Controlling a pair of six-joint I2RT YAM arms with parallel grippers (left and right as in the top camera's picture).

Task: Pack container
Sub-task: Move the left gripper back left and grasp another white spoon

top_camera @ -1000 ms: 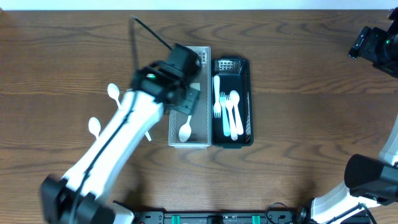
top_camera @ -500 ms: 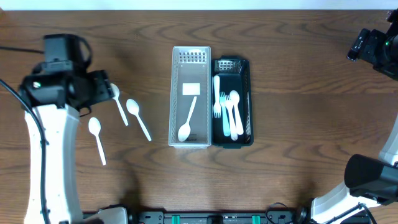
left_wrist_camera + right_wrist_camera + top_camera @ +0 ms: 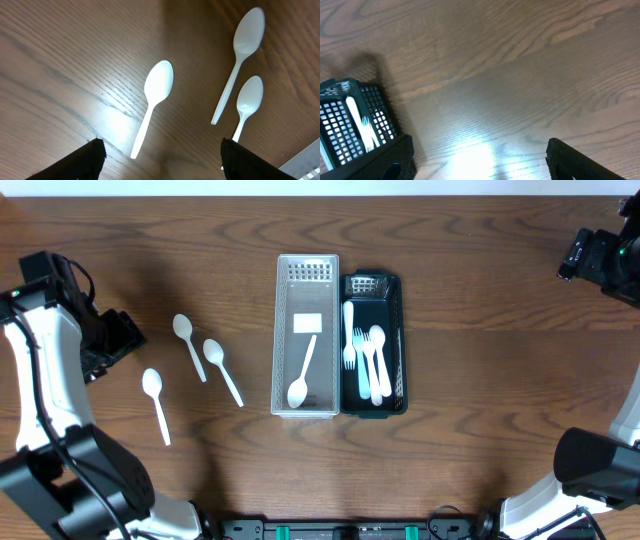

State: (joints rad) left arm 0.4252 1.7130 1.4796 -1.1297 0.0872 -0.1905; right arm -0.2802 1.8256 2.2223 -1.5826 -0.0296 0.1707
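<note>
Three spoons point(image 3: 214, 352) lie on the desk point(image 3: 480, 330), a fourth spoon point(image 3: 298, 390) in the white basket point(image 3: 281, 330). Left tool point(image 3: 162, 159) and right tool point(image 3: 477, 160) gape wide, empty.

Three white spoons point(image 3: 214, 351) lie on the table point(image 3: 480, 330) left of the clear bin point(image 3: 277, 330), which holds one spoon point(image 3: 298, 391).
</note>
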